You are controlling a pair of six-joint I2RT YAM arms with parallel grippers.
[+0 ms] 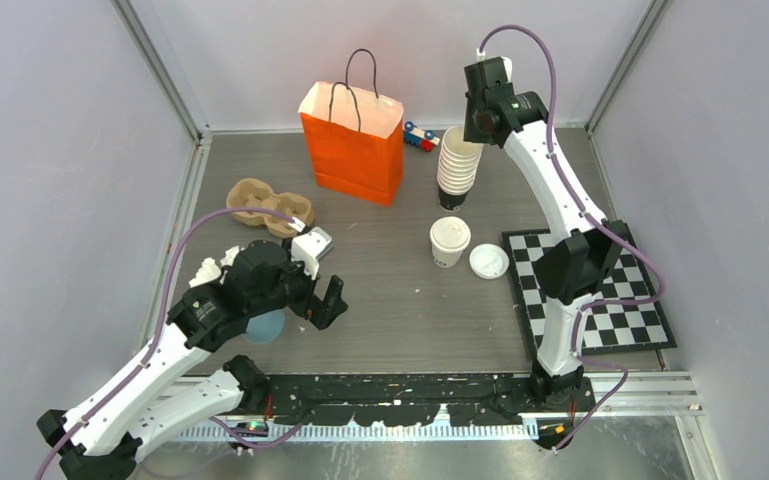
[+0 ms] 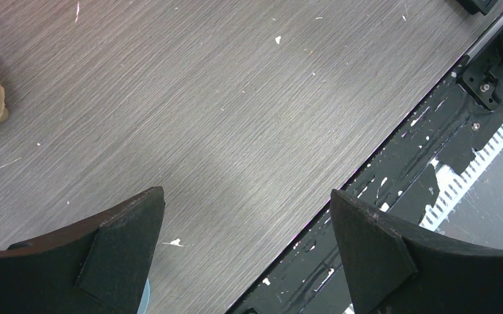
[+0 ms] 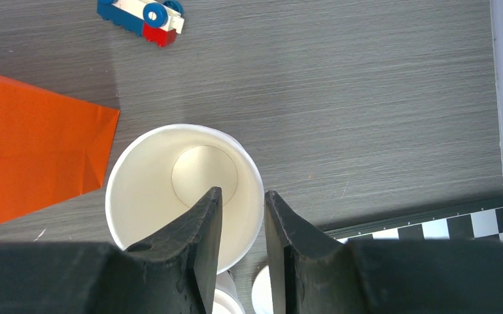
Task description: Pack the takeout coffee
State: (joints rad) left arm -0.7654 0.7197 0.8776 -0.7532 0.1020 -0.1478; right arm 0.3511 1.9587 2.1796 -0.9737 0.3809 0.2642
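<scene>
Right pincer astride the rim of the top cup in the stack of cups, one finger inside, the other outside, narrowly parted; impossible to tell whether pinching the wall or merely around it; left pincer released wide, grasping nothing, high over bare table near the front edge; lidded cup upright mid-table, loose lid just beside it at the edge of the chequered board, both well apart from the orange bag at the back; likely trouble from here: lifting the top cup and dragging nested ones along, tipping the stack toward the bag; also spending effort on a lidless cup rather than the coffee; bag's inside out of sight; blue cup mostly hidden beneath the left arm; foot of the stack cut off in the wrist view; contents of the lidded cup unknowable
</scene>
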